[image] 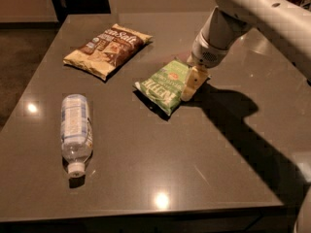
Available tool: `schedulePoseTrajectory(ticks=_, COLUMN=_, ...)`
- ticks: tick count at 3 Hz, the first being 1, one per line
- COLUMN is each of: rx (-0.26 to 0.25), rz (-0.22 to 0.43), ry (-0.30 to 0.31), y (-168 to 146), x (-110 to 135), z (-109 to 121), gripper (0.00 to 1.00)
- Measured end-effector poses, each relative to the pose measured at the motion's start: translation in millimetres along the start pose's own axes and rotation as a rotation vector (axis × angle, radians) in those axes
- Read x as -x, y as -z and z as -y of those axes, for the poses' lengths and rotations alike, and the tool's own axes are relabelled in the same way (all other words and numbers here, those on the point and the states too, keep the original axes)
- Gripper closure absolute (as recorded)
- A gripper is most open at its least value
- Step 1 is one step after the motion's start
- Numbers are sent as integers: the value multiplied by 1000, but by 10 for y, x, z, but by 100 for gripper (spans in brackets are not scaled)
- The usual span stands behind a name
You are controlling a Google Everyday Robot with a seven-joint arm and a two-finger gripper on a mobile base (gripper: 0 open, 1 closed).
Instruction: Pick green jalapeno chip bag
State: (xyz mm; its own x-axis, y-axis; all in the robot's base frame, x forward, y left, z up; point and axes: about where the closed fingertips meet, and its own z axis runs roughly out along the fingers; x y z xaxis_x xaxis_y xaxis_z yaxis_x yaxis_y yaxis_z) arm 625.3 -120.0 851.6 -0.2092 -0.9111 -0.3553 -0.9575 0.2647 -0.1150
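Note:
The green jalapeno chip bag (164, 85) lies flat near the middle of the dark table (146, 169), light green with white lettering and a small red emblem. My gripper (190, 85) hangs from the white arm coming in from the upper right. Its cream-coloured fingers (192, 81) point down at the bag's right edge, touching or just over it. The bag rests on the table.
A larger brown-and-tan chip bag (107, 48) lies at the back left. A clear plastic water bottle (76, 131) lies on its side at the front left, cap toward me. The arm's shadow falls across the right side of the table.

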Motion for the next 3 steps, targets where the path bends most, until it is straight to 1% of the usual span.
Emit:
schedulePoseTrajectory(ticks=1, rx=22, rz=12, ry=1, y=-16, x=49, z=-24, gripper=49)
schedulePoseTrajectory(ticks=2, rx=28, rz=26, ry=0, y=52, x=70, z=-67, gripper=71)
schedulePoseTrajectory(ticks=3, rx=12, rz=66, ry=27, y=373, x=268, z=-172, gripper=95)
